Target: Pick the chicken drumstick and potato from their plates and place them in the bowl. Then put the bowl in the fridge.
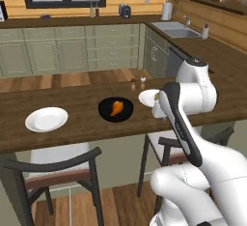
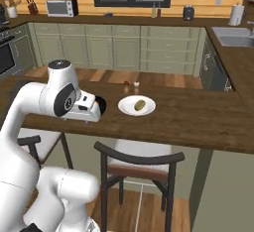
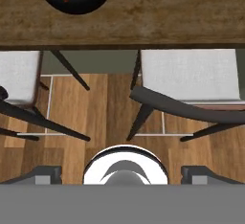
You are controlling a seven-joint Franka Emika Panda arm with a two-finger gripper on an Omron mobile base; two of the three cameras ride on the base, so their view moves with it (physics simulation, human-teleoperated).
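Looking down past the two-finger gripper, the hand view shows its dark finger tips spread far apart at the frame's lower corners, released and grasping nothing, above two dark-framed chairs with pale seat cushions and a plank floor. Beyond the chairs runs the long dark-brown wooden counter. On it sits the round glossy black bowl, holding the orange-brown glazed chicken drumstick; in the left base view its long axis runs diagonally, bulbous end up-right, thin end down-left. The bowl is cut off by the top edge of the hand view and largely hidden behind the white arm in the right base view. Left of the bowl lies a bare round white plate. To its right, a second white plate carries the yellowish-tan potato, long axis diagonal in the right base view, from lower-left to upper-right; in the left base view the arm covers the right part of this plate. Two small shakers stand farther back, too small to make out.
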